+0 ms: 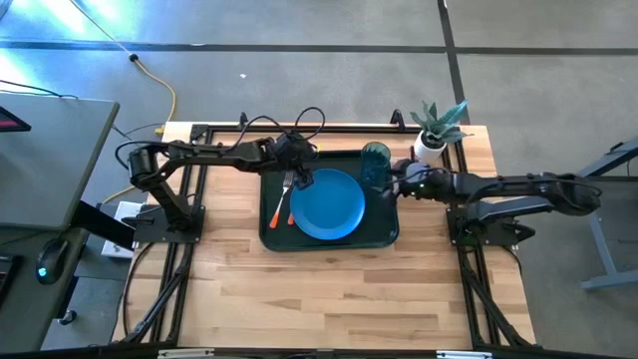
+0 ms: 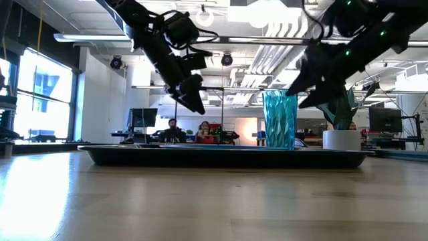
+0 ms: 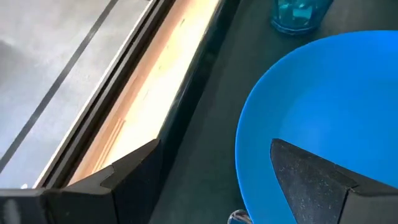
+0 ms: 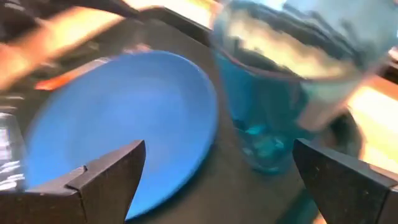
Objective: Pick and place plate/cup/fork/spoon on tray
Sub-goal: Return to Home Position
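Note:
The blue plate lies flat in the middle of the dark green tray. The teal cup stands upright on the tray's far right corner; it also shows in the low view. The fork and a second orange-handled utensil, which I cannot tell for the spoon, lie on the tray left of the plate. My left gripper is open and empty above the tray's far left part, by the plate's rim. My right gripper is open, close beside the cup, lifted off the tray.
A white pot with a green plant stands on the table's far right corner, just behind my right arm. Bare wood spreads across the table's near half. People sit far back in the room.

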Controlling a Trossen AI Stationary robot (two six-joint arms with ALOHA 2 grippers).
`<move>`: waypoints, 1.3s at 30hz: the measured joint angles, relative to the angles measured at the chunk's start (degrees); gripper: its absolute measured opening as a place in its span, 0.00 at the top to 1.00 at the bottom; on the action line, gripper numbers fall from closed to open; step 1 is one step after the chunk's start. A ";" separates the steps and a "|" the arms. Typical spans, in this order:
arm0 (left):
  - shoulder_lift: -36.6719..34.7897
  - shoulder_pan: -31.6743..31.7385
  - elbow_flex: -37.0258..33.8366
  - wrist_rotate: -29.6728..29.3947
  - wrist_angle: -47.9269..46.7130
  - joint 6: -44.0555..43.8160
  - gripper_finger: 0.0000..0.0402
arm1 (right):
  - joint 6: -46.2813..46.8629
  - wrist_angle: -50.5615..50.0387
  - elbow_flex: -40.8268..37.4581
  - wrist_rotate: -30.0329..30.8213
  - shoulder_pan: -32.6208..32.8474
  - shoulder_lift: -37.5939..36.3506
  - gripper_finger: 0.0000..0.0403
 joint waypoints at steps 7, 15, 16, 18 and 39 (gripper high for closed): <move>-8.14 0.88 -3.72 1.66 7.39 0.87 0.28 | -4.89 2.76 0.00 -2.07 -0.03 -10.43 0.01; -19.96 4.97 -22.81 16.82 41.99 0.35 0.38 | -9.31 7.13 1.45 -10.75 -0.07 -12.12 0.33; -21.23 4.98 -24.62 16.90 44.44 0.43 0.41 | -9.71 6.79 2.30 -12.24 -0.07 -11.83 0.41; -23.69 4.98 -27.35 17.00 48.00 0.48 0.49 | -10.72 5.02 4.12 -13.74 -0.05 -11.55 0.60; -41.40 0.75 -52.70 21.09 71.81 -1.13 1.00 | -15.00 44.71 -13.06 -56.66 -5.65 -22.89 0.99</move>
